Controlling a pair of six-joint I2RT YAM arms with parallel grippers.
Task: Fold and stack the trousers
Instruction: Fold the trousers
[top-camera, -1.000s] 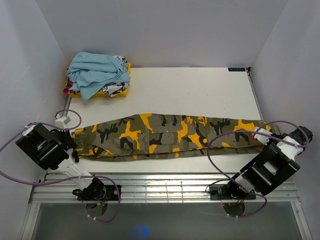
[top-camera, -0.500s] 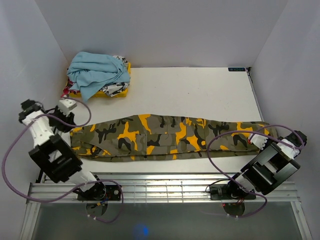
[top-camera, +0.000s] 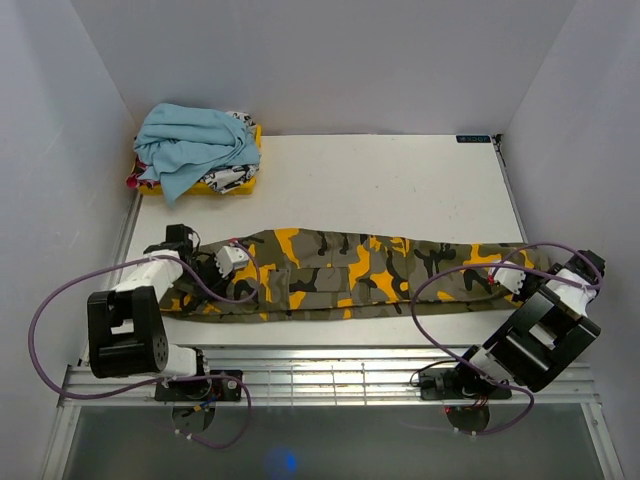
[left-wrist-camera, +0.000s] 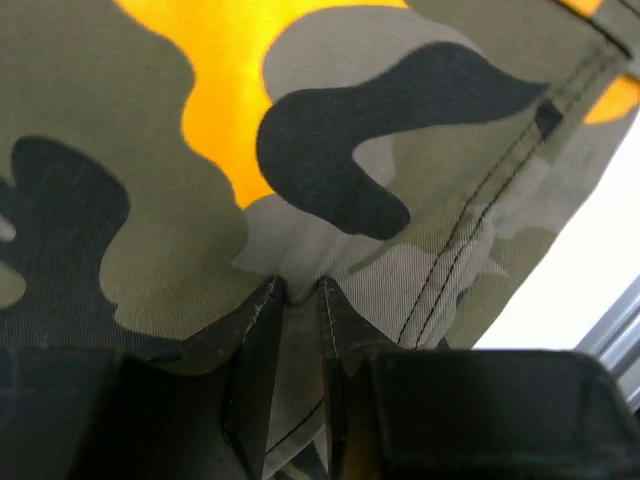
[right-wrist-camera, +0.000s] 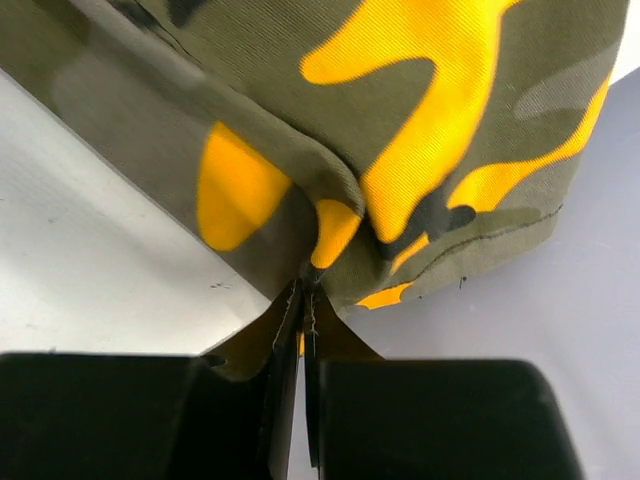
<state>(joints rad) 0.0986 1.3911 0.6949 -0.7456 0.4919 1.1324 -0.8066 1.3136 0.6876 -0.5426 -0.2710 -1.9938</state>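
The camouflage trousers lie stretched left to right across the near half of the table, folded lengthwise. My left gripper is down on their left end. In the left wrist view its fingers are slightly apart on the trousers beside a double seam, so the left gripper is not yet shut on cloth. My right gripper is at the right end. In the right wrist view the right gripper is shut on the hem corner of the trousers, held just above the table.
A crumpled light blue garment lies on a yellow and white printed garment in the back left corner of the white table. White walls stand on three sides. Metal rails run along the near edge. Purple cables loop off both arms.
The left arm swung from the table's left edge over onto the trousers' left end, and its jaws opened a little and have not yet closed on a fold. The right gripper kept its hold and barely moved.
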